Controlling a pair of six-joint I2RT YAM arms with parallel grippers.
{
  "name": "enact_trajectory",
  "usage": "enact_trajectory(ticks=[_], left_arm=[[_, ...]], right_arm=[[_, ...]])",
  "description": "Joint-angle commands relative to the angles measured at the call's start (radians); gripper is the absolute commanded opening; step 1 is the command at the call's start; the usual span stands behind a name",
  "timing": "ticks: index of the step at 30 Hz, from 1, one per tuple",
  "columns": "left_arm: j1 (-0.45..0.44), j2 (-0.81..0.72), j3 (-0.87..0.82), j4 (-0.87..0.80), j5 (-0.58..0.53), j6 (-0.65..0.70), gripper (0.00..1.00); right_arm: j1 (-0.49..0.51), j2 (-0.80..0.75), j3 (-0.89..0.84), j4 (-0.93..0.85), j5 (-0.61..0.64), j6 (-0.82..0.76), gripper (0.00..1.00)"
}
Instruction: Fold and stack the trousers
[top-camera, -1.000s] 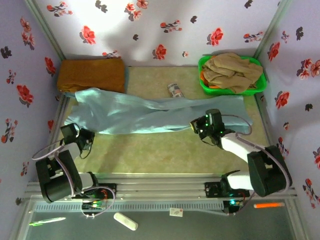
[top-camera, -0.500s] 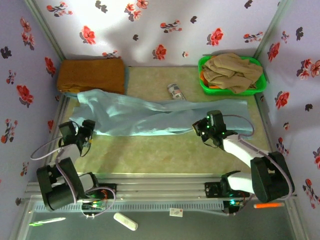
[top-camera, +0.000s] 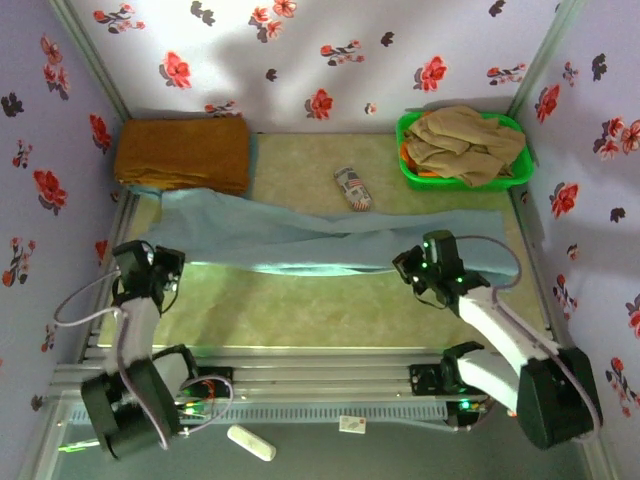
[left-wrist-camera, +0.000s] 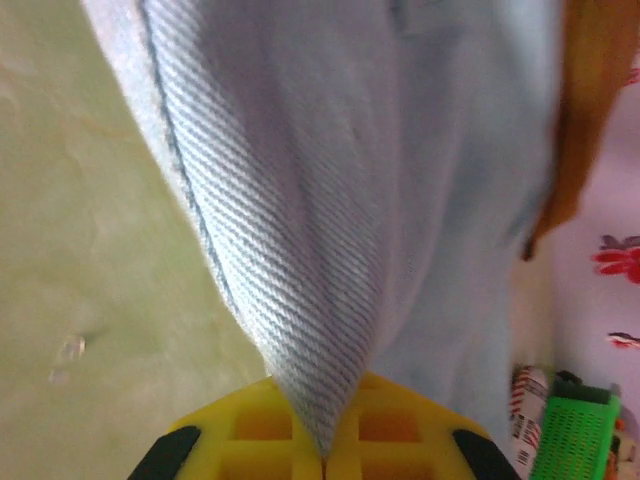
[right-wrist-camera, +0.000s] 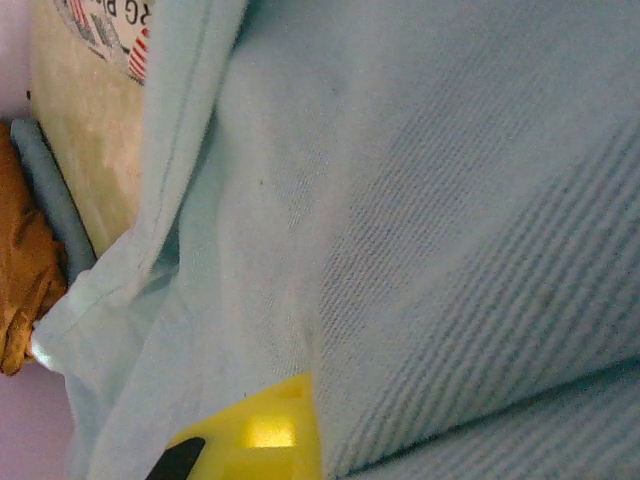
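Since a second ago, the long pale aqua-blue thin-fabric trousers (top-camera: 300, 238) have been drawn into a straighter, narrower band across the table's middle. The left gripper (left-wrist-camera: 322, 458) is clamped on their near-left edge and the right gripper (top-camera: 408, 268) pinches the near-right edge. The garment appears tensioned, ready for folding.

Two black-and-white arms
Lower left, left arm (top-camera: 136, 322); lower right, right arm (top-camera: 500, 325): white links, black joints, grey cables (top-camera: 72, 306), green lights (top-camera: 431, 265), yellow pads (left-wrist-camera: 250, 440).
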Motion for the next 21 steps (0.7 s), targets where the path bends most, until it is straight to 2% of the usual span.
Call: enact_trajectory(ticks=[1,7,8,9,10,11,12,13,14,17,19,21], left_arm=[[0.017,-0.156,0.041,-0.357,-0.093,0.006,0.00],[0.021,-0.369,0.054,-0.709,-0.070,0.040,0.00],[0.021,-0.406,0.065,-0.764,-0.066,0.048,0.06],[0.022,-0.434,0.080,-0.818,-0.064,0.055,0.32],[0.021,-0.455,0.105,-0.865,-0.064,0.068,0.51],[0.018,-0.448,0.130,-0.902,-0.065,0.090,0.55],[0.018,-0.445,0.148,-0.923,-0.064,0.095,0.62],[0.018,-0.446,0.168,-0.935,-0.061,0.099,0.69],[0.018,-0.444,0.185,-0.933,-0.049,0.101,0.73],[0.018,-0.435,0.240,-0.894,-0.026,0.078,0.76],[0.016,-0.416,0.247,-0.800,0.011,0.061,0.78],[0.011,-0.368,0.226,-0.634,0.031,0.017,0.80]], right_arm=[[-0.017,-0.086,-0.047,-0.202,0.047,-0.079,0.00],[-0.016,-0.200,-0.159,-0.326,-0.016,-0.075,0.00],[-0.016,-0.229,-0.169,-0.362,-0.019,-0.073,0.02],[-0.016,-0.257,-0.172,-0.395,-0.020,-0.074,0.11],[-0.016,-0.290,-0.175,-0.430,-0.022,-0.078,0.25],[-0.016,-0.322,-0.172,-0.471,-0.028,-0.081,0.42],[-0.015,-0.348,-0.165,-0.511,-0.027,-0.083,0.48],[-0.015,-0.378,-0.148,-0.553,-0.021,-0.092,0.54],[-0.016,-0.402,-0.130,-0.593,-0.015,-0.099,0.57],[-0.016,-0.436,-0.046,-0.687,0.036,-0.138,0.64],[-0.017,-0.417,0.018,-0.706,0.082,-0.168,0.65],[-0.017,-0.362,0.071,-0.663,0.122,-0.191,0.64]])
